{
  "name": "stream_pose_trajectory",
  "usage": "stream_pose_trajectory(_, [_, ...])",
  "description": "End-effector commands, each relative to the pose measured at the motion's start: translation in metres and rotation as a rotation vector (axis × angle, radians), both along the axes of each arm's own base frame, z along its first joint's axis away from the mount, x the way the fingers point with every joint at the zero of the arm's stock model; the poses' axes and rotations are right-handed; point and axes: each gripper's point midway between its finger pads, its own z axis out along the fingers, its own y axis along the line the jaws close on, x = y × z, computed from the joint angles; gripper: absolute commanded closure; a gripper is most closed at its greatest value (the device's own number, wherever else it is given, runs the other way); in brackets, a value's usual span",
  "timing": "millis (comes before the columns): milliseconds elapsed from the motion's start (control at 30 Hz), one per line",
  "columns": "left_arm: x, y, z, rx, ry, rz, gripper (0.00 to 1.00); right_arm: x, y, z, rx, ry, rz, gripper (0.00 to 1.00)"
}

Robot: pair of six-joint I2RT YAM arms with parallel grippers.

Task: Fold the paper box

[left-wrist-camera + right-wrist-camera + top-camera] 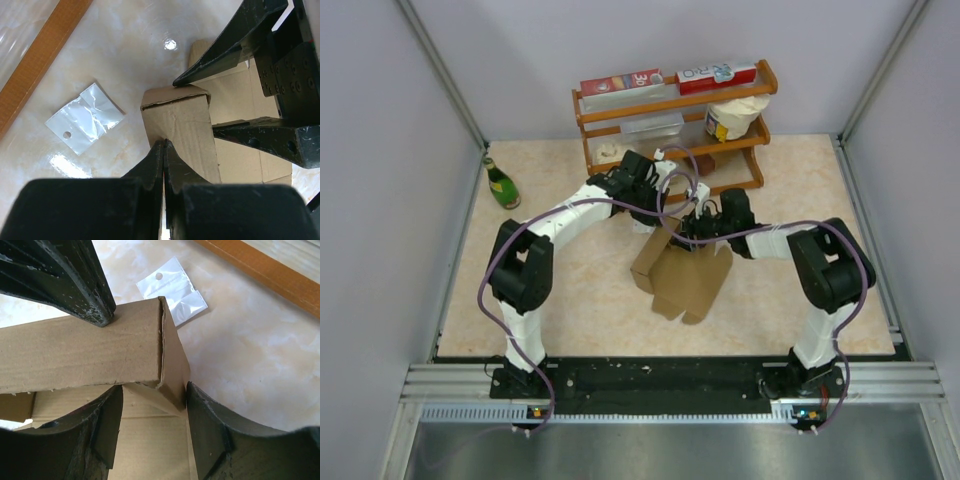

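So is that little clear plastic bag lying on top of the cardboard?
No, the plastic bag lies flat on the table, beside the cardboard box with a gap between them.

- One brown paper box (685,275) on the tabletop (570,300).
- Two arms: left arm (560,222), right arm (782,243).
- One wooden rack (670,103).
- Two red printed cartons: left carton (620,82), right carton (717,73).
- One white tub (735,116).
- One green bottle (502,184).
- One clear plastic bag (84,117).
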Motion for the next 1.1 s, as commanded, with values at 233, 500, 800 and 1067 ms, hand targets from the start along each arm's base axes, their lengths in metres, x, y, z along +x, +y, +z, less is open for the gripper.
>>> stream_pose_trajectory(233, [0.003, -0.003, 0.004, -0.018, -0.007, -0.021, 1.00, 0.000, 0.014, 0.012, 0.035, -0.008, 0.104, 0.58])
stream_pose_trajectory(500, [0.002, -0.002, 0.003, -0.025, -0.001, -0.026, 1.00, -0.002, 0.014, 0.012, 0.067, -0.005, 0.072, 0.68])
stream_pose_trajectory(800, [-0.007, -0.005, -0.007, -0.041, 0.035, -0.049, 1.00, -0.005, 0.010, 0.017, 0.113, -0.002, 0.006, 0.81])
stream_pose_trajectory(1067, [-0.020, -0.011, -0.005, -0.080, 0.060, -0.086, 1.00, -0.017, 0.005, 0.018, 0.098, -0.029, -0.053, 0.90])
